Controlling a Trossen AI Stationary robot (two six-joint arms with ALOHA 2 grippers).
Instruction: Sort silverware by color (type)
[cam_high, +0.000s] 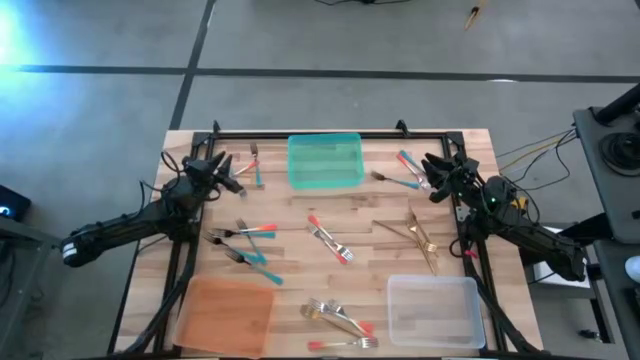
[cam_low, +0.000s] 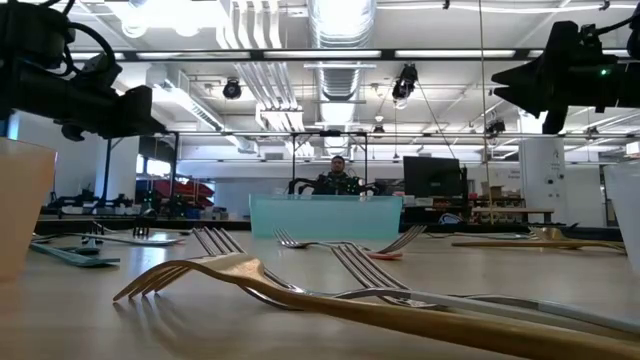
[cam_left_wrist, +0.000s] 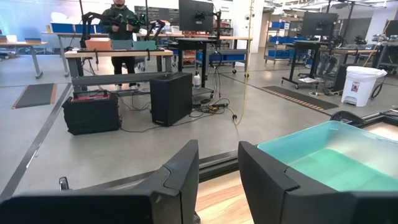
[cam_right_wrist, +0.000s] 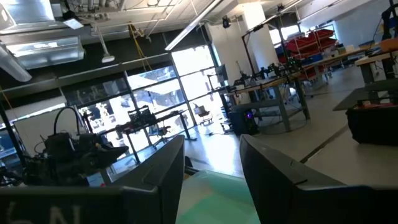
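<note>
Looking down, high view: the teal tray (cam_high: 325, 161) sits at the far middle of the table (cam_high: 300, 215) and has nothing in it.
Orange tray (cam_high: 226, 313): near left corner, nothing inside.
Clear tray (cam_high: 434, 310): near right corner, nothing inside.
Silverware: all of it lies on the bare wood, none in a tray. Blue-handled forks (cam_high: 247, 247) are on the left, two red-handled forks are in the middle, gold forks (cam_high: 420, 238) are on the right, and a mixed pile (cam_high: 340, 322) lies between the orange and clear trays.
Left gripper (cam_high: 232, 172): up by the far left, beside the teal tray.
Right gripper (cam_high: 428, 175): up by the far right, near a blue-handled fork (cam_high: 397, 181).
Low view: a gold fork (cam_low: 300, 296) lies close in front; the teal tray (cam_low: 325, 215) stands behind.
Left wrist view: the left gripper (cam_left_wrist: 219, 171) has its fingers apart, holding nothing; the teal tray (cam_left_wrist: 329, 155) is just beside it.
Right wrist view: the right gripper (cam_right_wrist: 211, 168) has its fingers apart, holding nothing.
</note>
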